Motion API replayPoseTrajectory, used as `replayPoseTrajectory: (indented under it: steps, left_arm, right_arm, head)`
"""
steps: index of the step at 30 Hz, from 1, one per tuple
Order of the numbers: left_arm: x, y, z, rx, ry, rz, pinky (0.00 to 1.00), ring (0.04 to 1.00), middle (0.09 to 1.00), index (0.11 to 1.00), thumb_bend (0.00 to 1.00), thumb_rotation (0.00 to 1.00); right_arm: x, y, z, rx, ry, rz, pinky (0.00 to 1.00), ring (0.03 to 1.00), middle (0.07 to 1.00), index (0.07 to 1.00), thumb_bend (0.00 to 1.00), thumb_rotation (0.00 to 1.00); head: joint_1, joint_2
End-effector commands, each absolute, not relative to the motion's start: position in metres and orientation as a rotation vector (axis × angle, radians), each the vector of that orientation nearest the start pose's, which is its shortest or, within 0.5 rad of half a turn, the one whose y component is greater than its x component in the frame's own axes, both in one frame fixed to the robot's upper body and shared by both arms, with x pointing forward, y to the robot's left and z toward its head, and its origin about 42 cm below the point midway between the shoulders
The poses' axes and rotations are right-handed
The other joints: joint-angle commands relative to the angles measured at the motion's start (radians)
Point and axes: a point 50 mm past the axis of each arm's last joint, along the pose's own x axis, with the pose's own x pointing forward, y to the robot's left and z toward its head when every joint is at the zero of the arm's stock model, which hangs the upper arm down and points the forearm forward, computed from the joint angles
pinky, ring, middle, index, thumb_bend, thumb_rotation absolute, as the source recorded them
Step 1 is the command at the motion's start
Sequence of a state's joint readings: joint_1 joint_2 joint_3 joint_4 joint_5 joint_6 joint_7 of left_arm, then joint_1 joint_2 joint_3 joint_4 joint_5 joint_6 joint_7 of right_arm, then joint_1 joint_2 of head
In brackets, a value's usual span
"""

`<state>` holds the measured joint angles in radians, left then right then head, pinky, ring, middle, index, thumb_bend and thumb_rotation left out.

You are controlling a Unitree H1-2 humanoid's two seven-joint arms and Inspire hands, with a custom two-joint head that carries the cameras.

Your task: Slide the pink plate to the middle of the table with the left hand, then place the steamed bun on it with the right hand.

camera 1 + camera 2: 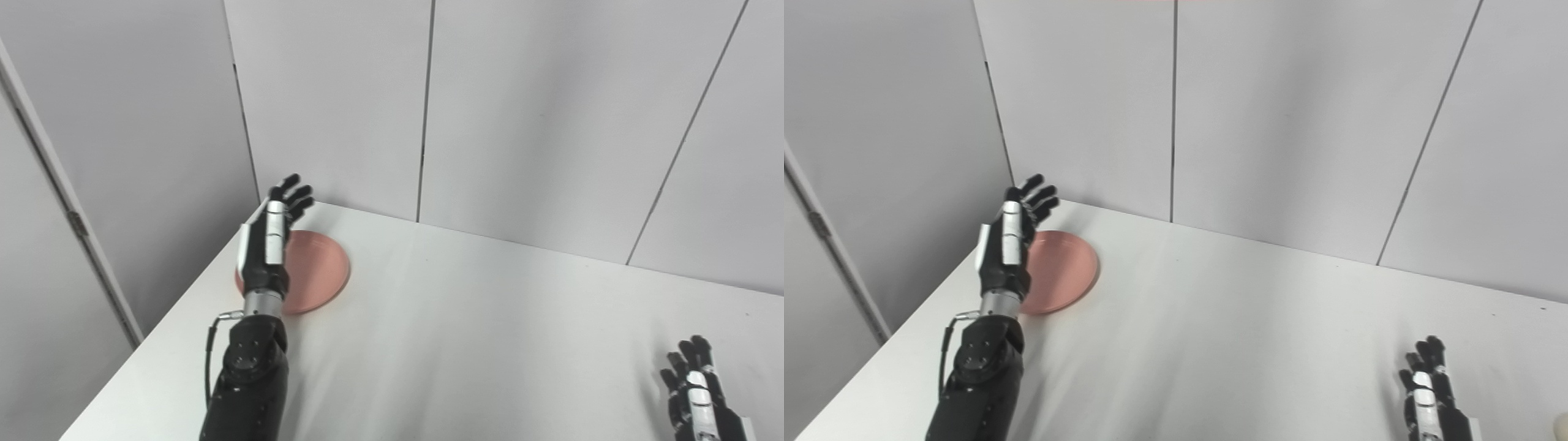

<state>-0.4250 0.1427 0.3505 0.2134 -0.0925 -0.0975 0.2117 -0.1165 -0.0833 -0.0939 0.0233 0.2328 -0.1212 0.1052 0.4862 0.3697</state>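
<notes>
We see both views evenly and brightly lit with soft, diffuse light. The white table [465, 318] reads pale and nearly washed out, with faint streaky shading across its middle. A soft shadow hugs the pink plate [321, 269] at its 4 o'clock rim. The left hand [272, 242] shows mild motion softness. Wall panels [520, 110] grey slightly toward 9 o'clock. Straight seams lean, suggesting wide-angle tilt.

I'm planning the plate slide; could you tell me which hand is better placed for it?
Left. The left hand hovers open at the pink plate, while the right hand is across the table.
</notes>
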Motion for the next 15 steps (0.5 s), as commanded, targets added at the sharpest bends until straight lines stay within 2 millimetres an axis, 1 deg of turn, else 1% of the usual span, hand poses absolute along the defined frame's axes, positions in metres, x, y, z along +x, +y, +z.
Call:
replayPoseTrajectory:
  steps: [1,3,4,6,7,10,12,13,15]
  left_arm:
    - [0.410,0.345,0.224,-0.080,-0.443,0.531,0.80,0.723,0.722,0.720,0.74,1.00]
    - [0.410,0.363,0.221,-0.090,-0.434,0.568,0.80,0.722,0.719,0.717,0.74,1.00]
    - [0.410,0.371,0.218,-0.092,-0.423,0.575,0.84,0.732,0.726,0.726,0.73,1.00]
    - [0.410,0.383,0.216,-0.089,-0.408,0.601,0.87,0.738,0.729,0.730,0.73,1.00]
    - [0.410,0.389,0.214,-0.086,-0.402,0.625,0.88,0.736,0.727,0.732,0.73,1.00]
    - [0.410,0.402,0.209,-0.081,-0.390,0.672,0.85,0.724,0.722,0.727,0.73,1.00]
    - [0.410,0.412,0.204,-0.079,-0.386,0.704,0.80,0.705,0.712,0.711,0.73,1.00]
    - [0.410,0.415,0.202,-0.078,-0.384,0.715,0.79,0.698,0.707,0.705,0.74,1.00]
    - [0.412,0.421,0.197,-0.095,-0.378,0.731,0.78,0.697,0.705,0.702,0.74,1.00]
  right_arm:
    - [0.313,-0.256,0.121,0.143,-0.221,0.035,1.00,1.000,1.000,1.000,0.49,0.78]
    - [0.313,-0.255,0.121,0.145,-0.224,0.033,1.00,1.000,1.000,1.000,0.48,0.78]
    - [0.314,-0.255,0.121,0.143,-0.226,0.033,1.00,1.000,1.000,1.000,0.47,0.78]
    - [0.314,-0.255,0.121,0.141,-0.231,0.030,1.00,1.000,1.000,1.000,0.46,0.78]
    - [0.314,-0.255,0.121,0.142,-0.233,0.029,1.00,1.000,1.000,1.000,0.44,0.79]
    - [0.313,-0.256,0.121,0.143,-0.231,0.037,1.00,1.000,1.000,1.000,0.40,0.81]
    - [0.312,-0.256,0.121,0.141,-0.228,0.037,1.00,1.000,1.000,1.000,0.38,0.83]
    - [0.312,-0.257,0.121,0.142,-0.227,0.037,1.00,1.000,1.000,1.000,0.36,0.85]
    - [0.312,-0.257,0.121,0.151,-0.226,0.039,1.00,1.000,1.000,1.000,0.35,0.85]
  head:
    - [-0.001,0.001]
    - [-0.001,0.001]
    - [0.002,0.001]
    - [0.004,0.007]
    - [0.006,0.007]
    - [0.008,0.003]
    - [0.008,0.003]
    - [0.014,0.006]
    - [0.016,0.003]
